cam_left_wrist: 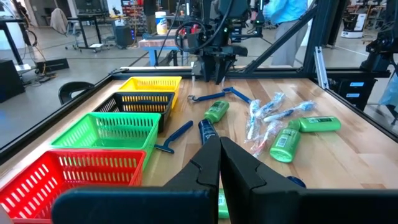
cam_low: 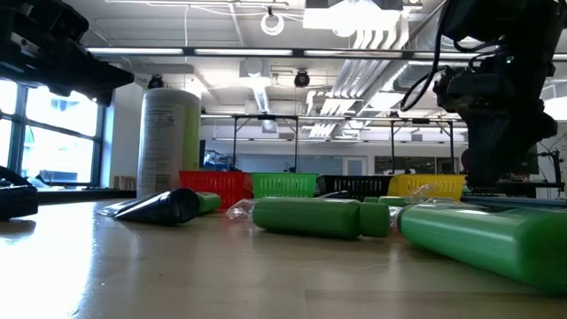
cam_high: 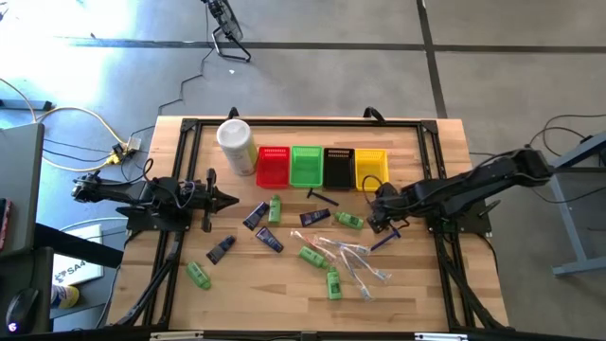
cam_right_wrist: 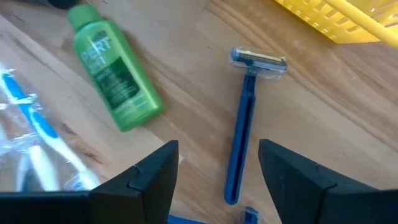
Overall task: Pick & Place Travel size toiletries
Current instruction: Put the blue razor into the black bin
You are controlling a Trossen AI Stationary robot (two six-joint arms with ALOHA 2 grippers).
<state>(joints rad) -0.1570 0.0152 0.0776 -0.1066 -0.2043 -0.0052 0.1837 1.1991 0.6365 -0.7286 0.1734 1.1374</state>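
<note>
Nearest us in the low view lies a green bottle (cam_low: 496, 237) on the worktop (cam_high: 417, 294). Our left gripper (cam_high: 230, 199) waits clenched near the white canister (cam_high: 236, 145). Toiletries lie scattered mid-worktop. Our right gripper (cam_right_wrist: 217, 180) hangs spread over a blue razor (cam_right_wrist: 244, 127) beside the yellow basket (cam_high: 370, 168), seemingly lined up to grasp it.

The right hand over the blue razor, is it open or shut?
Open: the right hand shows its two dark fingers spread apart, with the blue razor lying between them, ungripped.
</note>
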